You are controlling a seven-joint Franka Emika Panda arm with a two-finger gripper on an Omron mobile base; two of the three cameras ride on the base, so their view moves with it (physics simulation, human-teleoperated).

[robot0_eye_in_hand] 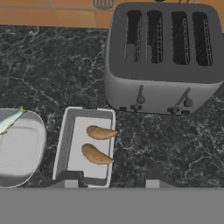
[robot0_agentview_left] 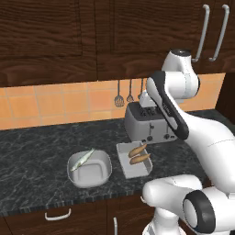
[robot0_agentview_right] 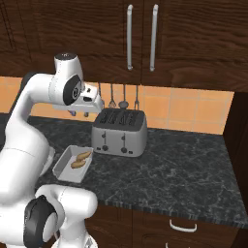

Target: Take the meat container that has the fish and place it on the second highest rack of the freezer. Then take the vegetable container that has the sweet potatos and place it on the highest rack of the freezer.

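While the fish container [robot0_agentview_left: 90, 169] waits on the tabletop [robot0_agentview_left: 32, 151], I must steer my empty, part-open jaws left past the sweet-potato tray [robot0_eye_in_hand: 86, 146].

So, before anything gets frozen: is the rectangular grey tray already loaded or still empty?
Loaded: the rectangular grey tray holds two orange-brown sweet potatoes lying side by side on its floor.

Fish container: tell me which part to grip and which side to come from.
Grip the fish container by its raised rim, coming straight down from above. It sits flat and open-topped on the counter. Take the rim on the side away from the fish, which lies across the far left edge, and away from the sweet potato tray beside it.
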